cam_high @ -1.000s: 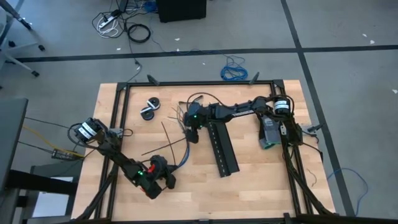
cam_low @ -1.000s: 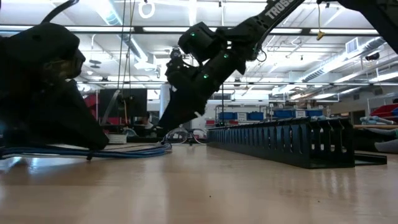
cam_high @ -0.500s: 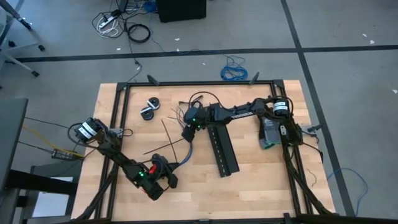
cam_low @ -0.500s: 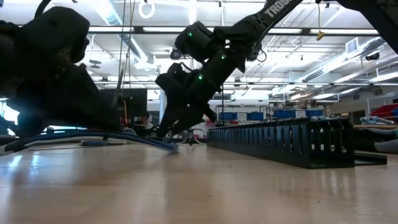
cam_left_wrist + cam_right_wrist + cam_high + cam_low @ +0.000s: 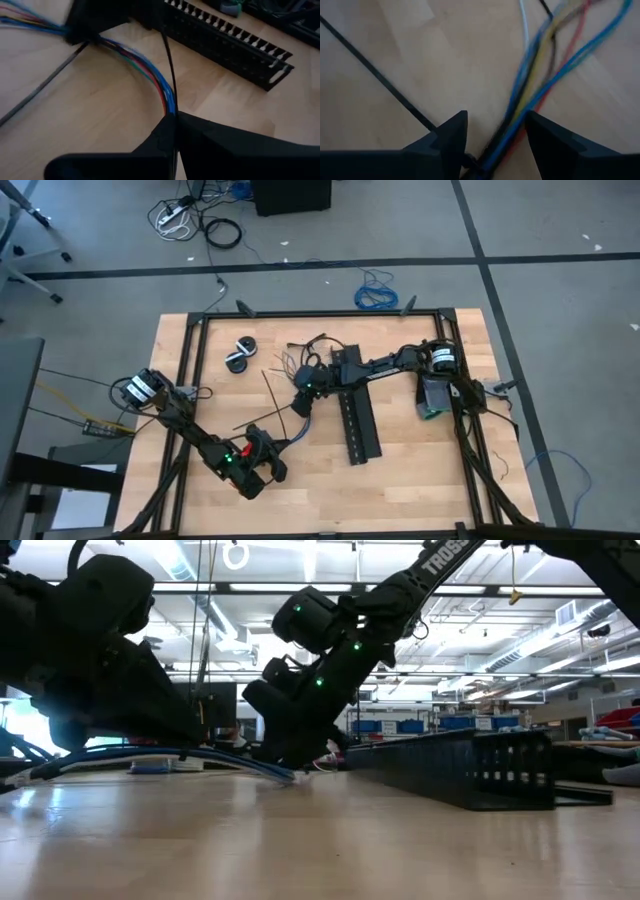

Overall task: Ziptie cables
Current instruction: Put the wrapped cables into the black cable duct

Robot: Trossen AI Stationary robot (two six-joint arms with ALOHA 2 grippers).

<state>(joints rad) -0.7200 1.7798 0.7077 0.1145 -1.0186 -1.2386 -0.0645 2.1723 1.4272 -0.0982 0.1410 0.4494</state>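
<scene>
On the left, our left gripper [image 5: 172,127] is pinched tight on one end of the cables [image 5: 150,75], low on the wooden table [image 5: 420,470]. In the middle, our right gripper [image 5: 495,132] has its jaws apart around the other end. The cables are thin blue, red, yellow and green wires, bunched together. A ziptie [image 5: 375,75] lies beside them. Nothing looks tied yet, we think.
</scene>
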